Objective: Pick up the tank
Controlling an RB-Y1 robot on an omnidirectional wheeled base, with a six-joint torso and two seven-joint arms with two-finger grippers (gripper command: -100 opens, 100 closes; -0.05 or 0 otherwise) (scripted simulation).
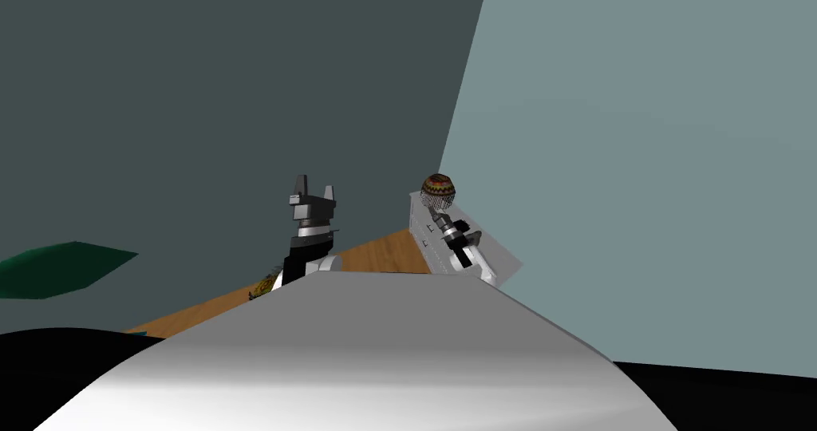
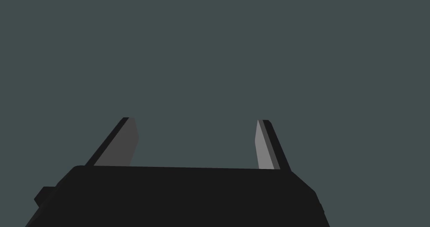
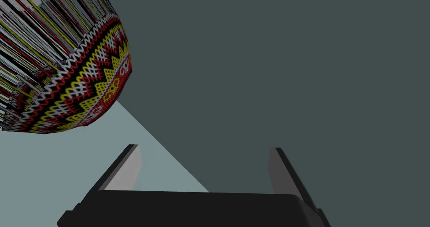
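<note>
Right gripper (image 3: 203,149) wide open, empty, just beside patterned dome-topped tank (image 3: 63,64) on white drawer unit (image 1: 421,225); tank not between its fingers. Left gripper (image 2: 195,120) open, empty, well apart from tank. Grasp and lift not yet done.

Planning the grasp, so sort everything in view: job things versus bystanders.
Job: patterned tank; right gripper, open, beside it.
Bystanders: left gripper, open, pointing up; white cabinet under the tank; green shape; wood floor.
</note>
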